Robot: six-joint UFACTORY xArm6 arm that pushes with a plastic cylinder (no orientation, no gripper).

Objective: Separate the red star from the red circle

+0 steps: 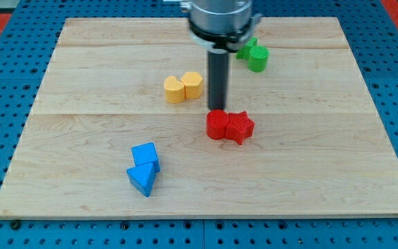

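The red circle [217,125] and the red star [240,126] sit side by side, touching, near the middle of the wooden board [81,145]; the circle is on the view's left, the star on the right. My tip [217,108] stands just above the red circle, at its top edge, close to or touching it. The rod comes down from the view's top centre.
Two yellow blocks [183,87] sit together to the left of the rod. Two green blocks [254,55] lie at the top right, partly behind the arm. A blue cube [146,155] and a blue triangle [141,178] touch at the lower left.
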